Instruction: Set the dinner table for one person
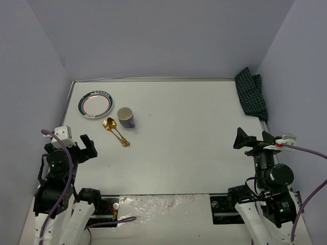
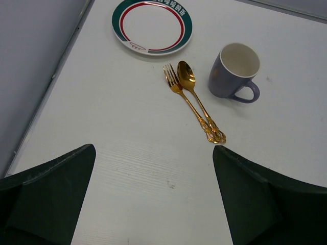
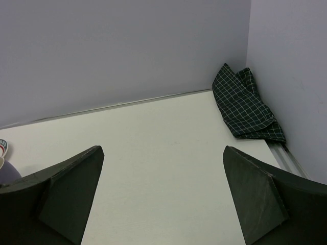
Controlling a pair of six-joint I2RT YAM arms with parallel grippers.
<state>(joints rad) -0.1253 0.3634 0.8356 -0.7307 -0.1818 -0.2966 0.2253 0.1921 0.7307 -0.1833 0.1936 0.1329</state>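
Observation:
The dinner table [image 1: 194,143] is a large white top. At its far left lie a white plate with a green and red rim [image 1: 95,104] [image 2: 152,25], a purple mug [image 1: 125,117] [image 2: 235,73], and a gold fork [image 1: 109,128] [image 2: 176,87] and gold spoon [image 1: 114,126] [image 2: 190,84] side by side. My left gripper [image 1: 88,145] [image 2: 153,194] is open and empty, just short of the cutlery handles. My right gripper [image 1: 250,139] [image 3: 163,194] is open and empty at the right, short of a dark green checked cloth [image 1: 251,94] [image 3: 244,107].
Grey walls close in the table on three sides. A metal rail [image 1: 67,109] runs along the left edge and another [image 3: 288,158] along the right. The cloth is bunched in the far right corner.

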